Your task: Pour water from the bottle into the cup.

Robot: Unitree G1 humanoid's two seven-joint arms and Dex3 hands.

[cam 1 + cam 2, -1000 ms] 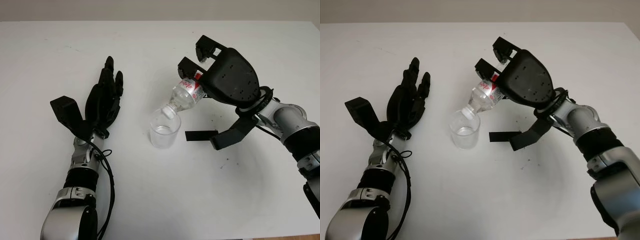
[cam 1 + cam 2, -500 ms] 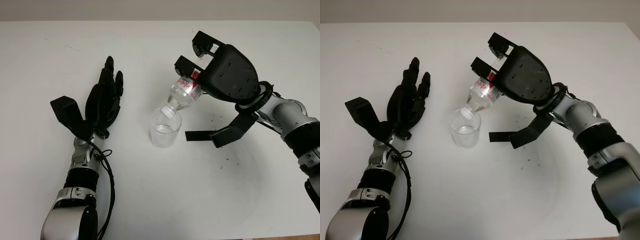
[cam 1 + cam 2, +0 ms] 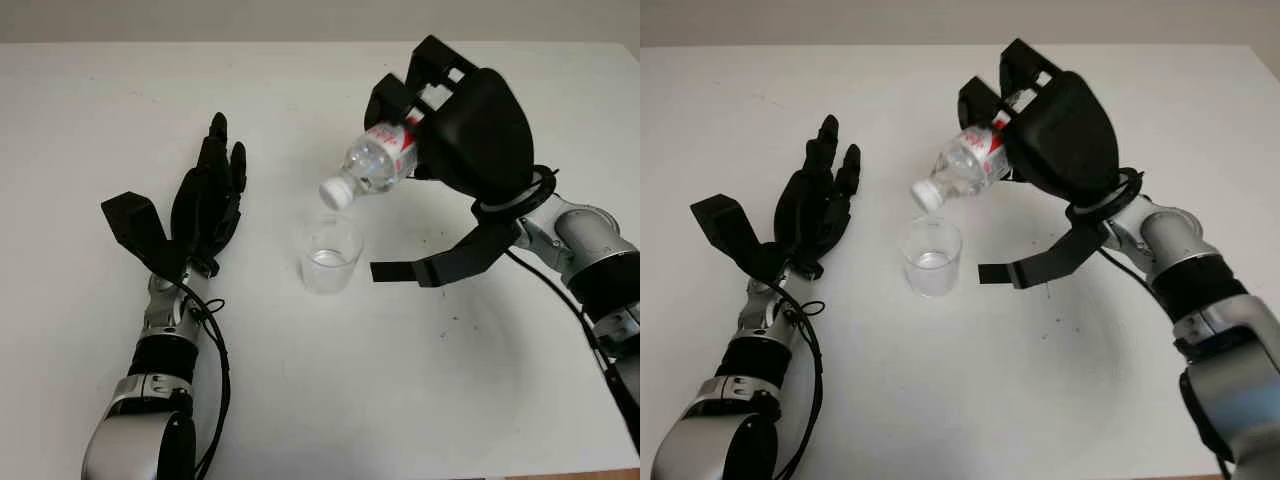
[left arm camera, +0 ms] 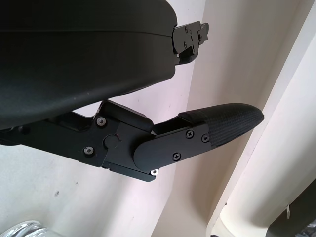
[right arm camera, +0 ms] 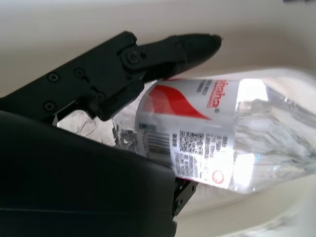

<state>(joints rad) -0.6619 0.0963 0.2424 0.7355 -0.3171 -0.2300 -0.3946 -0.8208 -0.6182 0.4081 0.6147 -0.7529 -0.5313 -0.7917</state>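
Even, bright light fell on the white table (image 3: 300,400), and shadows under the arms were faint and soft. In the right wrist view the bottle (image 5: 237,143) was blown out by glare toward three o'clock, its clear end blurred while the label stayed readable. In the left wrist view the near black shell of the left hand (image 4: 74,49) was dark and featureless.
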